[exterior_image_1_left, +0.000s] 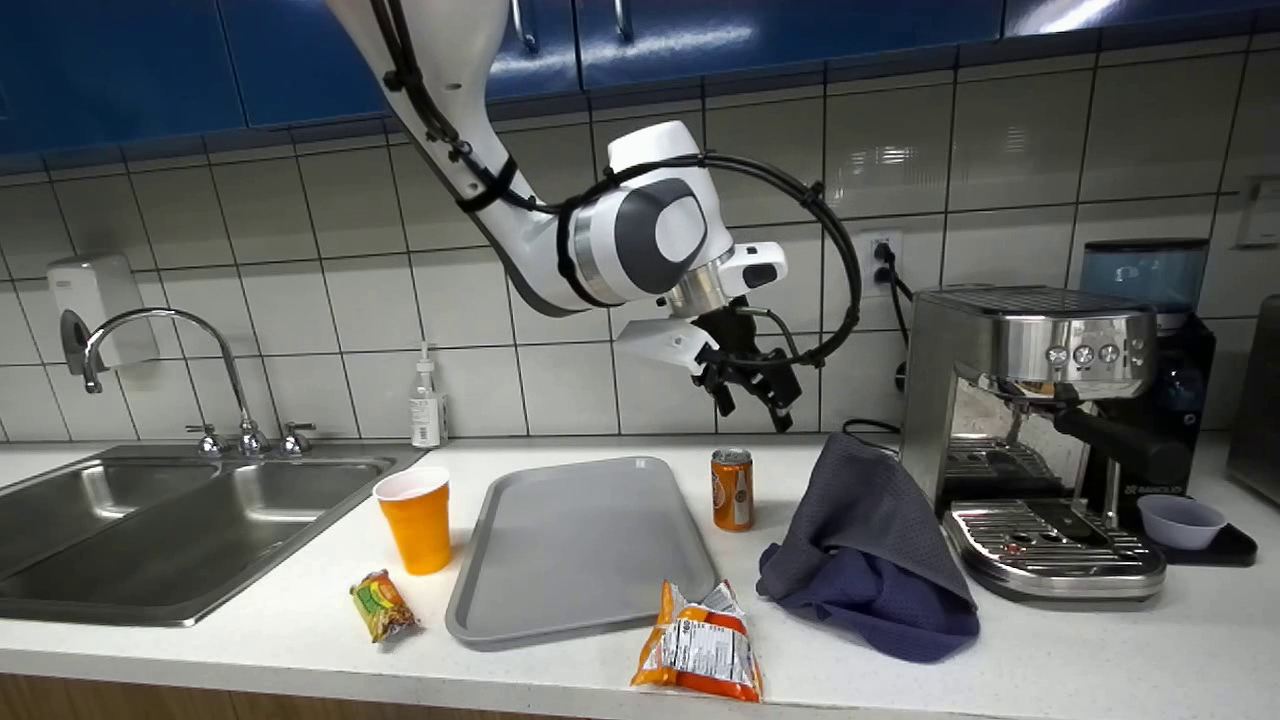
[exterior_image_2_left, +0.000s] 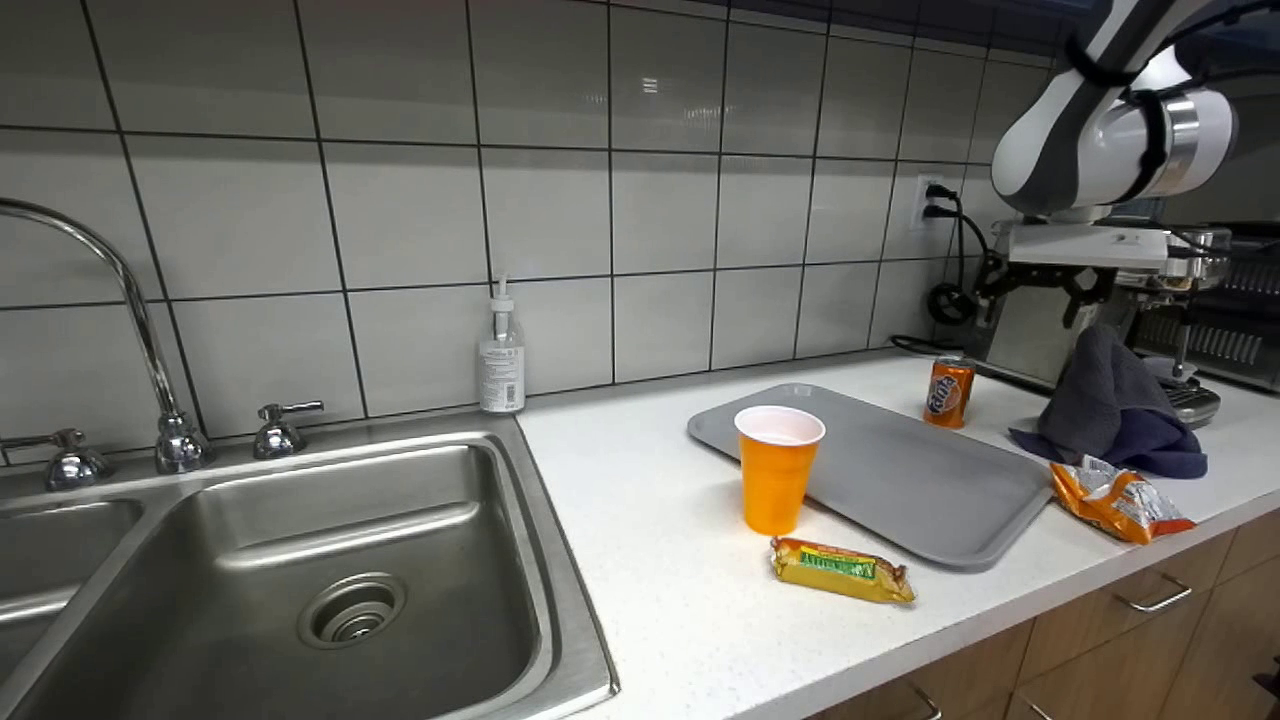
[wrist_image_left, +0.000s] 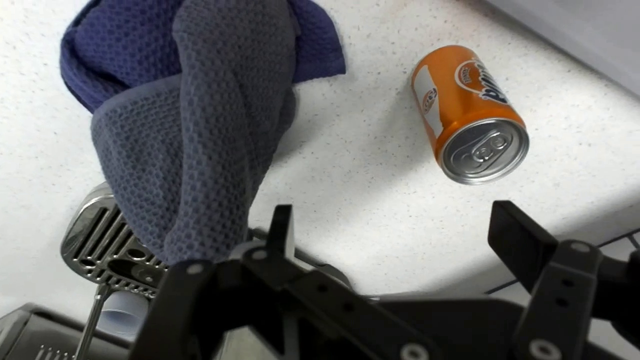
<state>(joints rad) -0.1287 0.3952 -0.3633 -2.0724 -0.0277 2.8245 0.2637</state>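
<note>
Gripper (wrist_image_left: 391, 206) inspected: fingers (wrist_image_left: 520, 242) spread wide, nothing held, no contact observed. Can (wrist_image_left: 462, 100) found right of centre in the upper half of the wrist view, ahead of the fingertips and offset toward the finger at the right of the frame. Its long axis there slants from upper left to lower right, top end nearest the fingers; both exterior views confirm it upright on the counter (wrist_image_left: 350, 215). In an exterior view it stands just right of centre in the lower half, below the fingers, apart from the tray (exterior_image_1_left: 590, 550). Towel (wrist_image_left: 230, 100) noted at upper left of the wrist view, apart from the can
</note>
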